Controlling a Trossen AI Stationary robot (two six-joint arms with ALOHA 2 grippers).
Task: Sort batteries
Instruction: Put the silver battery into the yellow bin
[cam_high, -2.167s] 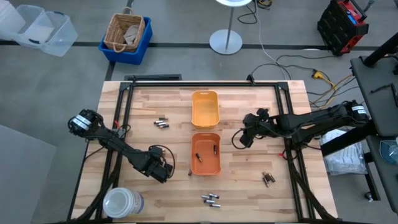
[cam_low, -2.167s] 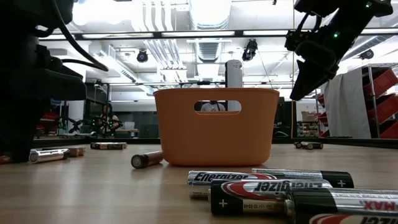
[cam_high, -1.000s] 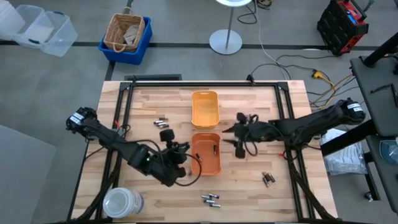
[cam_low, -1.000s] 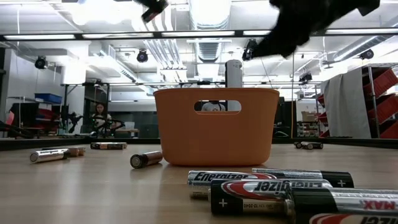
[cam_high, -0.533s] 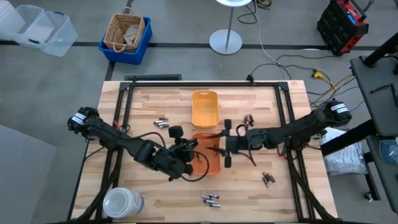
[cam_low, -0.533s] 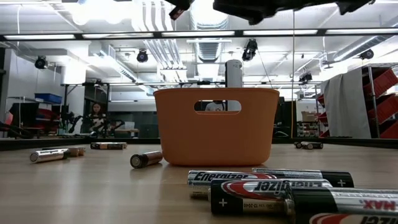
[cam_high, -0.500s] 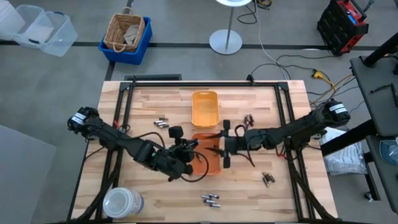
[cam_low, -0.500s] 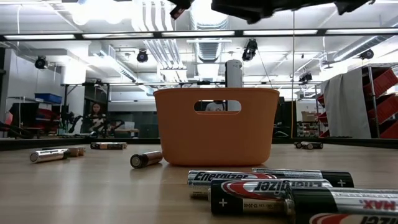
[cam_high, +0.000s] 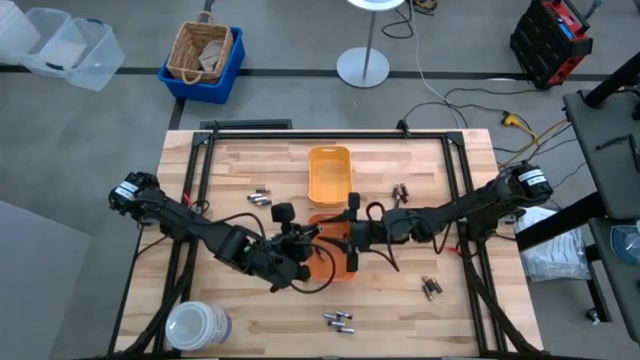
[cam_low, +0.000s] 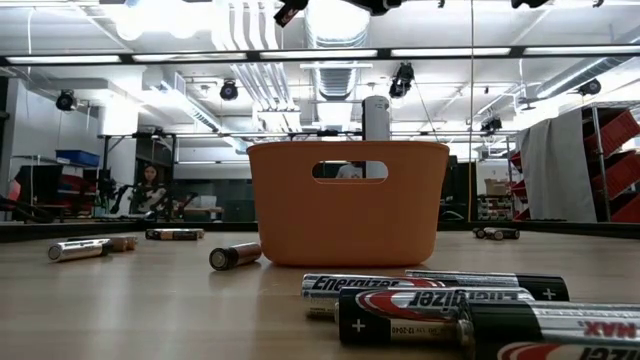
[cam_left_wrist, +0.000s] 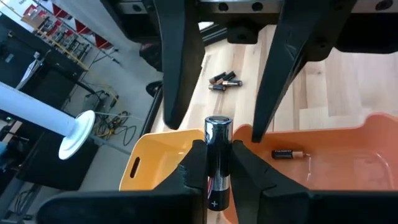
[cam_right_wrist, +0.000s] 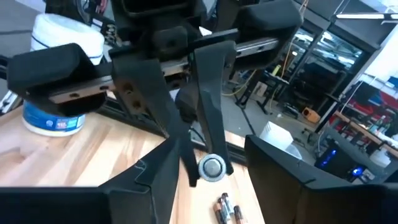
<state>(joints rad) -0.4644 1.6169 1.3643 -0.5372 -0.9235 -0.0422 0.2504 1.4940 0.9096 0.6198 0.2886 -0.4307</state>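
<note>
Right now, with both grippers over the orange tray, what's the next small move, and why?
Probably close the right gripper on the free end of the battery. The left gripper is clamped on that battery above the orange tray, and the right gripper's open fingers sit on either side of it, so this looks set for a handover.

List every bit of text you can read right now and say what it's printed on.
"Energizer": rear battery lying nearest the low camera.
"Energizer", upside down, with "+": battery in front of it.
"MAX", cut off, with "+": frontmost battery.
Print on the battery in the left claw: too small to read.
</note>
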